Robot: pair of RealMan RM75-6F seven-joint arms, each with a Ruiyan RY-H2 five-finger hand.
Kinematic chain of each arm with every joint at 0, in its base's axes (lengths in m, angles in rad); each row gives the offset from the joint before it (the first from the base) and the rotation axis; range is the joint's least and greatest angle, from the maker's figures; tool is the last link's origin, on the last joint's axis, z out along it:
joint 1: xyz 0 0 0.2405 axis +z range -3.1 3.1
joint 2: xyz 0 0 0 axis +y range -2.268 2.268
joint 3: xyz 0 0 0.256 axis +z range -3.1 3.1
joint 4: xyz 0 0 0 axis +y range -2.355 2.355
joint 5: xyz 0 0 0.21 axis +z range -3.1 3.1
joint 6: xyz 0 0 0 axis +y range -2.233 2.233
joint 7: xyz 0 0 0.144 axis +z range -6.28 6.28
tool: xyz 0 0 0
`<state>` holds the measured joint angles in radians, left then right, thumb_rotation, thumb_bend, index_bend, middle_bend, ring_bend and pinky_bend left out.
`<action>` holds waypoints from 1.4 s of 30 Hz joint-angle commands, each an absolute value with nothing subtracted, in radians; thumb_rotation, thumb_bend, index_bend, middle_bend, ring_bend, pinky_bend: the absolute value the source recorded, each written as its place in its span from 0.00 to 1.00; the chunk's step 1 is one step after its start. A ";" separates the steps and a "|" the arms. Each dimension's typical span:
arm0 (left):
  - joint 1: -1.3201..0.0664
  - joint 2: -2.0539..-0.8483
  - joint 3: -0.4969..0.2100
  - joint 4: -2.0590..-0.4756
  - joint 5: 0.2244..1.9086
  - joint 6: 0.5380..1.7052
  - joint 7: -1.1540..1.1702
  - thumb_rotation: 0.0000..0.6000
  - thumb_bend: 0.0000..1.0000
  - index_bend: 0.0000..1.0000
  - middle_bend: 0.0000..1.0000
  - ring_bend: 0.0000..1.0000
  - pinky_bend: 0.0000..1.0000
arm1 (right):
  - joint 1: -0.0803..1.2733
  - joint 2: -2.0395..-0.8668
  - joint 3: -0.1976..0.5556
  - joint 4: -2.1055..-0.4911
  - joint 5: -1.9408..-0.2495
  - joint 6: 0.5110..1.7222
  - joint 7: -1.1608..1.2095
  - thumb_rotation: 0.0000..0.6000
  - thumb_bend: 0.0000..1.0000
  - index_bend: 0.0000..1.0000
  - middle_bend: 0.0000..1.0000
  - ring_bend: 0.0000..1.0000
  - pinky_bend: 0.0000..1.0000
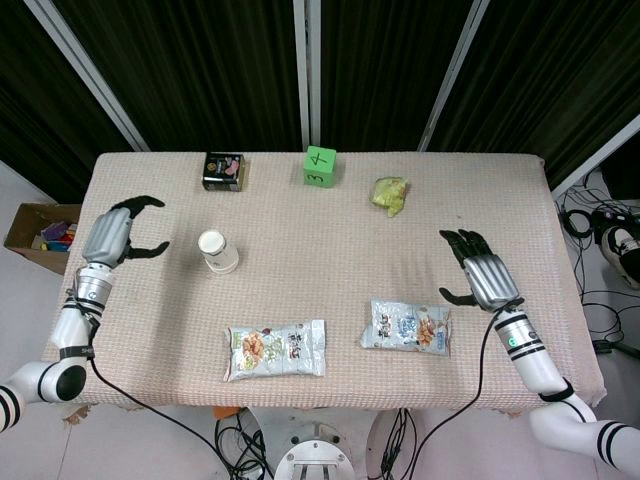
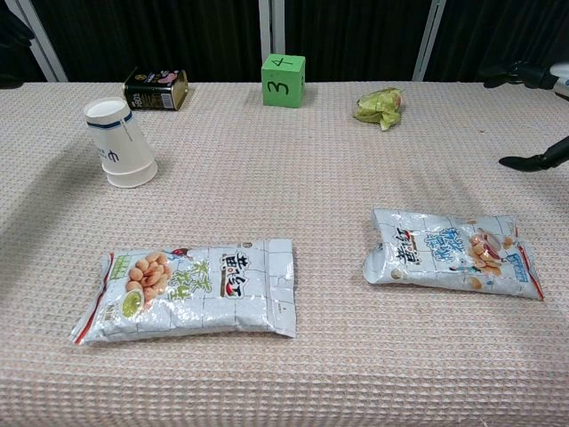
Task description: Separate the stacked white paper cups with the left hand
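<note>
The stacked white paper cups (image 1: 217, 250) stand upside down on the table's left half, base up; in the chest view the stacked white paper cups (image 2: 120, 142) show a blue band and a second rim near the bottom. My left hand (image 1: 115, 233) hovers to the left of the cups with its fingers spread and curved toward them, a clear gap between. It holds nothing. My right hand (image 1: 483, 271) is over the table's right side, fingers apart and empty. In the chest view only dark fingertips (image 2: 533, 161) of the right hand appear at the right edge.
Two snack packets lie near the front: one (image 1: 275, 350) left of centre, one (image 1: 406, 326) right of centre. At the back sit a dark tin (image 1: 223, 170), a green numbered cube (image 1: 318, 166) and a crumpled yellow-green wrapper (image 1: 390, 194). A cardboard box (image 1: 42, 234) stands beyond the table's left edge.
</note>
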<state>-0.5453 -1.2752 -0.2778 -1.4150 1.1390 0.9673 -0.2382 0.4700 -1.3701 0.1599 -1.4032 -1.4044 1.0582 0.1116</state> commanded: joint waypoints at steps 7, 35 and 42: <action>-0.537 -1.238 -0.257 -1.467 1.210 0.990 -0.262 1.00 0.22 0.29 0.24 0.20 0.18 | 0.398 -1.268 0.114 -1.478 -1.482 1.186 0.189 1.00 0.19 0.03 0.09 0.00 0.00; -0.783 -1.243 -0.217 -1.572 0.886 0.756 0.179 1.00 0.23 0.27 0.16 0.17 0.15 | 0.177 -1.127 0.037 -1.490 -1.647 1.553 0.306 1.00 0.19 0.03 0.10 0.00 0.00; -0.800 -1.246 -0.207 -1.564 0.849 0.748 0.179 1.00 0.25 0.28 0.16 0.16 0.15 | 0.175 -1.135 0.035 -1.477 -1.645 1.548 0.316 1.00 0.19 0.03 0.10 0.00 0.00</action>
